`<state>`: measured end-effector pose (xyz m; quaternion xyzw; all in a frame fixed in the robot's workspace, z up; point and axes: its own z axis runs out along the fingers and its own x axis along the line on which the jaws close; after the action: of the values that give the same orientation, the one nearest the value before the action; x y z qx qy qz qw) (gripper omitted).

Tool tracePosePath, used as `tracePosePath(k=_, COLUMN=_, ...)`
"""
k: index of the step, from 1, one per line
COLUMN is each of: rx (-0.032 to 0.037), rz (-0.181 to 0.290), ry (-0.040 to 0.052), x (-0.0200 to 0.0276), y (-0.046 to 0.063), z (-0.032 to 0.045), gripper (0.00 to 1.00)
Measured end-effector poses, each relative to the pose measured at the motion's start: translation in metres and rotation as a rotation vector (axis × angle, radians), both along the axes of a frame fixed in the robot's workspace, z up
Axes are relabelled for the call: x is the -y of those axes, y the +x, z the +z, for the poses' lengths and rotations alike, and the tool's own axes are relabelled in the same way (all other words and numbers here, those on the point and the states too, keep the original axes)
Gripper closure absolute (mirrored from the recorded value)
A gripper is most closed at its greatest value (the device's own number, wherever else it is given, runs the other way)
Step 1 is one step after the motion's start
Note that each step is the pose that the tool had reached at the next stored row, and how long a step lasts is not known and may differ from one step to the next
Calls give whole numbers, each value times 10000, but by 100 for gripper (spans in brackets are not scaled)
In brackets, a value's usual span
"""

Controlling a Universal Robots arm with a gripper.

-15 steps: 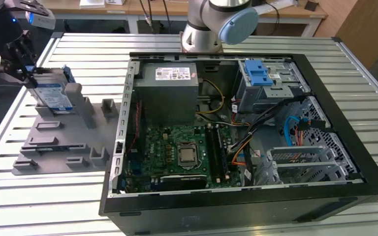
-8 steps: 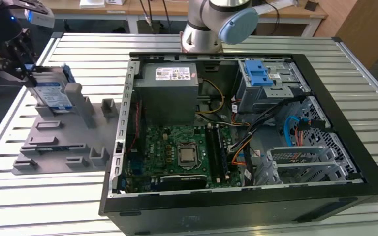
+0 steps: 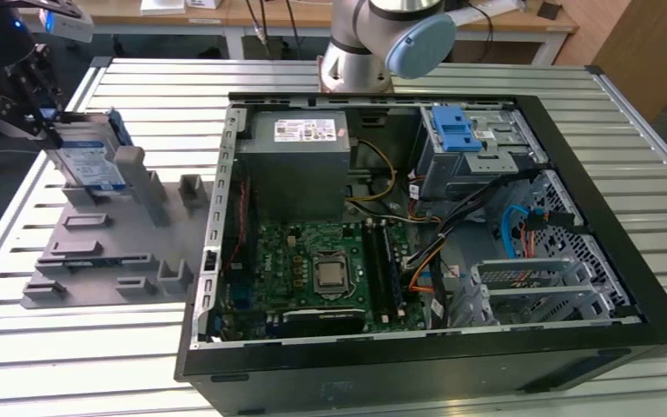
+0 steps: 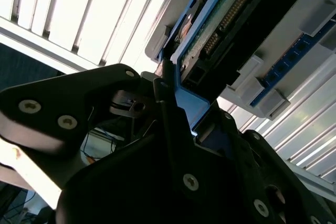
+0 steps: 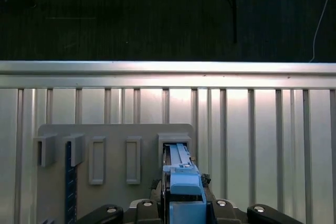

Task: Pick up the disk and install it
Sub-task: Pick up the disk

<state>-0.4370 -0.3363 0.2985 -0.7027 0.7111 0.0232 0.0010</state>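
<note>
- Slatted metal table (image 3: 79, 365) held a grey fixture (image 3: 102, 252); the disk (image 3: 88, 163) stood on edge in it
- Gripper (image 3: 42, 122) looked clamped on 1 blue side rail (image 5: 184, 184)
- Disk seemed rigid, weighty and shock-sensitive; its rails were the safest hold

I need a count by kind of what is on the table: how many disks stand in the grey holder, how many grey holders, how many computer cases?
disk: 1
grey holder: 1
computer case: 1
Total: 3
</note>
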Motion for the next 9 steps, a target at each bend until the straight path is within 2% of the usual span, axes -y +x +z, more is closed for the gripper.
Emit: tracePosePath(k=9, rx=-1, rz=0, ry=0, x=-2, y=0, z=85, gripper=64)
